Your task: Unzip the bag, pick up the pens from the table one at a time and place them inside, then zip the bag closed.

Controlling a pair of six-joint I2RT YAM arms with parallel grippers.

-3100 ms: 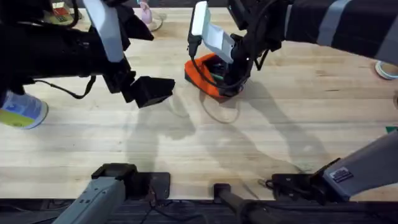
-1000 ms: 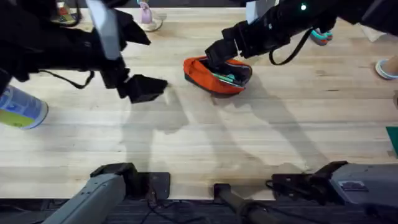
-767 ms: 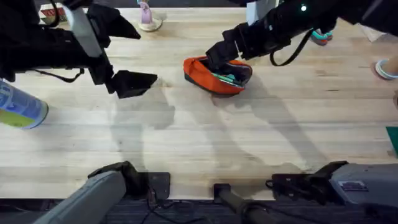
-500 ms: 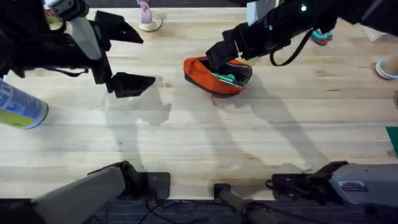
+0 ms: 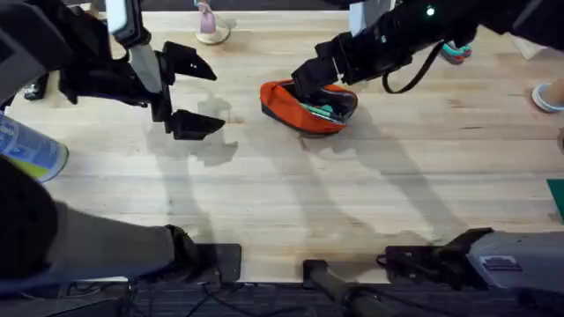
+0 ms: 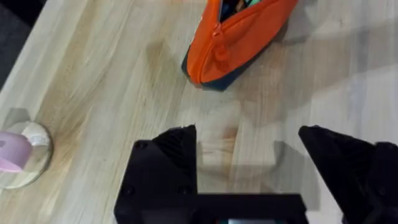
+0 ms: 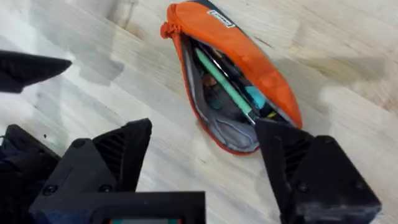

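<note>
Bag open on the table, right hand above it, left hand off to its left side.

The bag [image 5: 308, 107] lies on the table [image 5: 352, 194] toward the far middle. The right hand [image 5: 310, 79] sits over the bag's far edge with fingers spread wide, nothing between them. The left hand [image 5: 189, 97] is apart from the bag, over bare table, its fingers also spread wide and empty. The bag is orange with a dark band along the bottom; its zipper is undone and the mouth gapes. The right wrist view looks down into the bag [image 7: 233, 84]: grey lining, with a mint-green pen [image 7: 221, 81] lying lengthwise inside. The left wrist view shows the bag [image 6: 239, 37] from one end, with the zipper end and dark bottom band, and little of the contents.
</note>
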